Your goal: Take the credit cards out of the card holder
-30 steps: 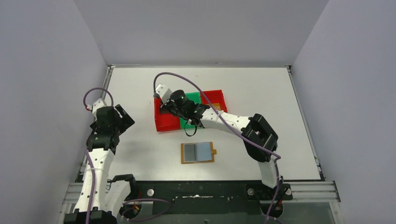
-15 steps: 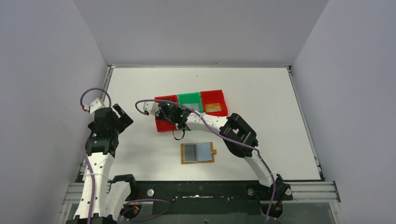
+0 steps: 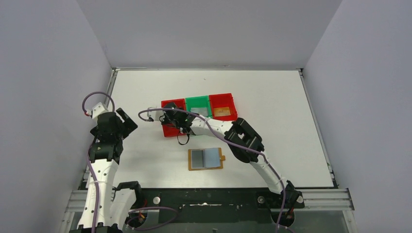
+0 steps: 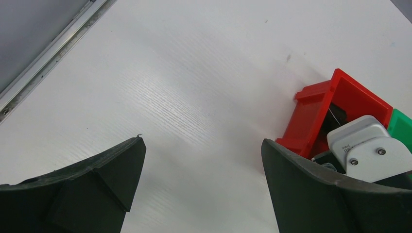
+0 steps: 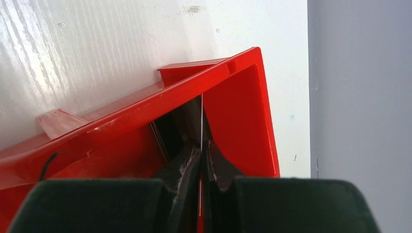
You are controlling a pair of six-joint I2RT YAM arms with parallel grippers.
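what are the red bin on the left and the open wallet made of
Left red rectangular bin: looks like moulded plastic, glossy, with smooth thin walls. Open tan card holder: seems leather or imitation, matt brown edge, pale blue-grey sleeves; too small to tell which.

Lighting is bright, diffuse and overhead; shadows are faint. The glossy white table top (image 5: 73, 48) shows streaked glare toward 10 o'clock in the right wrist view. There the edge-on thin credit card (image 5: 200, 121) reads as a white line, and focus softens toward 6 o'clock.
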